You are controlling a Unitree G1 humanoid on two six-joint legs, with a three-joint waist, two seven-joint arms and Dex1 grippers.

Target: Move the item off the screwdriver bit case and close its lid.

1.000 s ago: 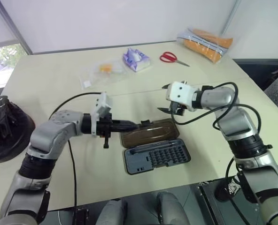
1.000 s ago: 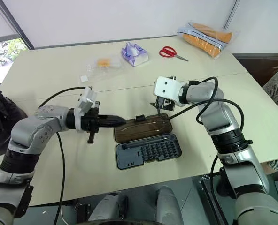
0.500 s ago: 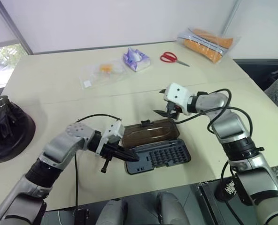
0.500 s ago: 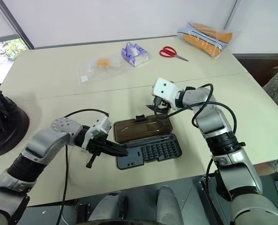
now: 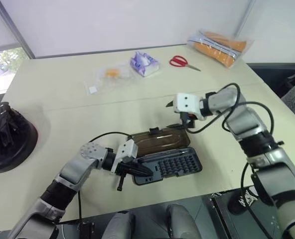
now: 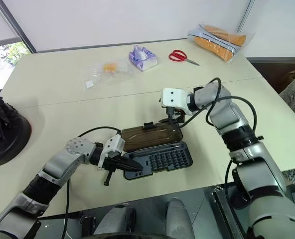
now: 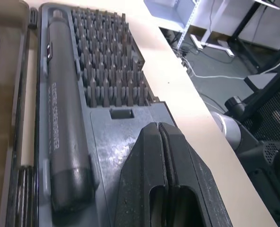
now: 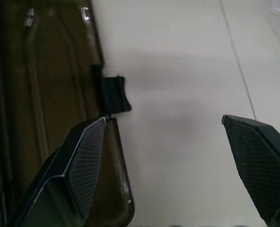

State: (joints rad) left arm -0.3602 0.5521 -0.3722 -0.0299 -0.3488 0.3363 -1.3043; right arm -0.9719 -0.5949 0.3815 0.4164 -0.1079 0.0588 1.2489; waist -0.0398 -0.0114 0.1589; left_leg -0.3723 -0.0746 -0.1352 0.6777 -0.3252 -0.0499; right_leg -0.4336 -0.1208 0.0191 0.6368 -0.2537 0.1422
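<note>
The item, a black helmet (image 5: 8, 134), rests at the table's far left edge, well away from the screwdriver bit case. The grey tray (image 5: 170, 167) of the case lies open with its rows of bits and a screwdriver handle (image 7: 64, 137) showing. The brown lid (image 5: 160, 140) lies folded back behind the tray, its latch tab (image 8: 115, 93) pointing away. My left gripper (image 5: 145, 173) is shut, with its tips on the tray's left end (image 7: 107, 156). My right gripper (image 8: 168, 142) is open at the lid's far right edge, one finger (image 8: 85, 156) over the lid and the other over bare table.
At the back of the table lie red scissors (image 5: 183, 61), a purple tissue pack (image 5: 144, 63), a clear plastic bag (image 5: 107, 77) and an orange packet (image 5: 218, 46). The table's front edge (image 5: 187, 191) runs just below the tray.
My left gripper has dropped from beside the lid's left end down onto the tray's left end. My right gripper has tipped downward toward the lid's far edge.
</note>
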